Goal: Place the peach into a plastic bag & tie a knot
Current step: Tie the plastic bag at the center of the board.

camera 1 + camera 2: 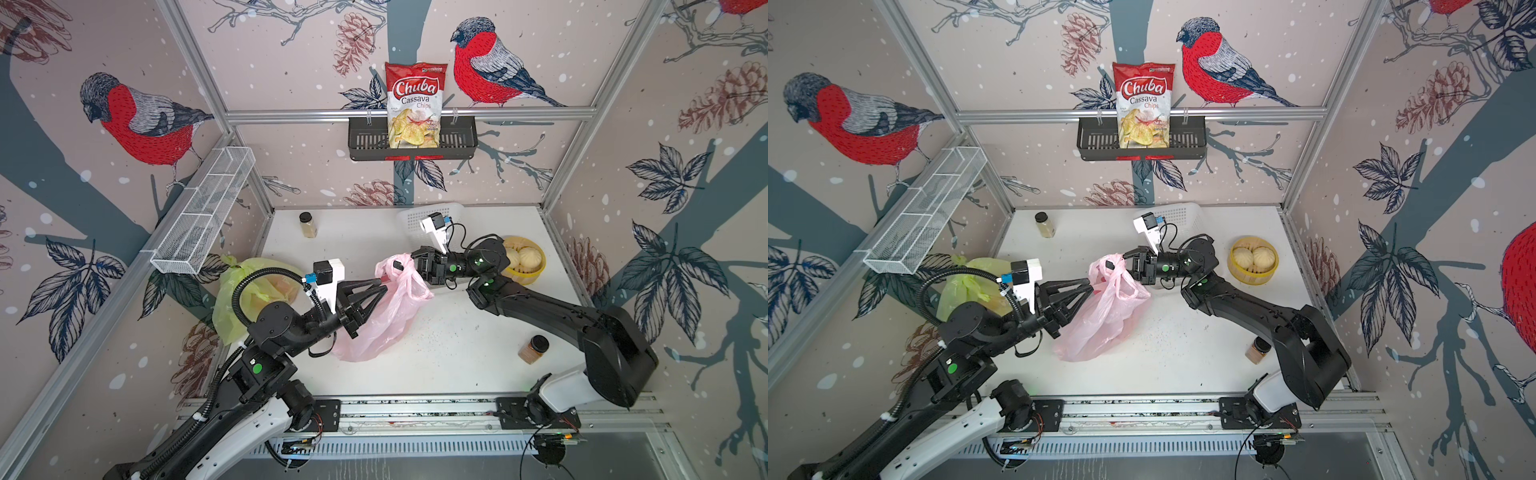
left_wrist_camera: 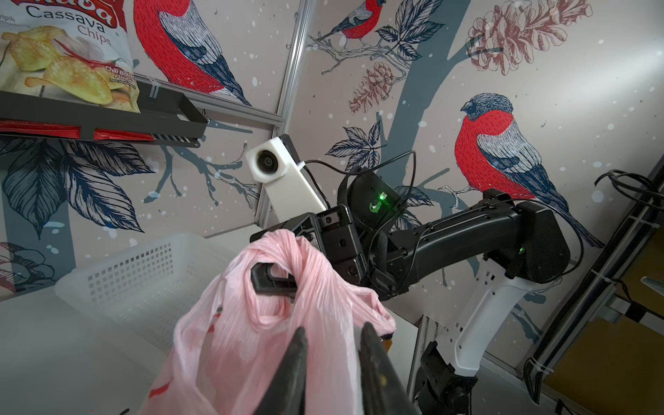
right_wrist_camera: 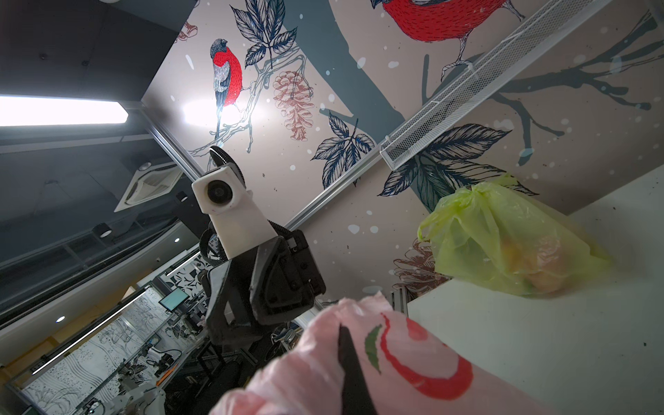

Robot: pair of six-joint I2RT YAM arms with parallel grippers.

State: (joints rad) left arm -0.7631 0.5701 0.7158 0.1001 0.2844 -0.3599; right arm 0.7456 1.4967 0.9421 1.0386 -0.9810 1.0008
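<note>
Pink crinkled plastic bag (image 1: pixel 386 328) is sitting centrally while the right gripper (image 1: pixel 402 264) is clenching its top taut for knotting; whether the left gripper (image 1: pixel 384 286) is grasping cannot be told.

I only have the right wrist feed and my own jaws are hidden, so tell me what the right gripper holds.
Observer: The right gripper is shut on a twisted handle of the pink bag.
Operator: Report the left gripper.
Observer: Its fingertips straddle bunched pink plastic near that handle; whether they pinch it, I cannot tell.
Operator: Check around my elbow.
Observer: A brown spice jar stands on the table close beside the right arm.
</note>
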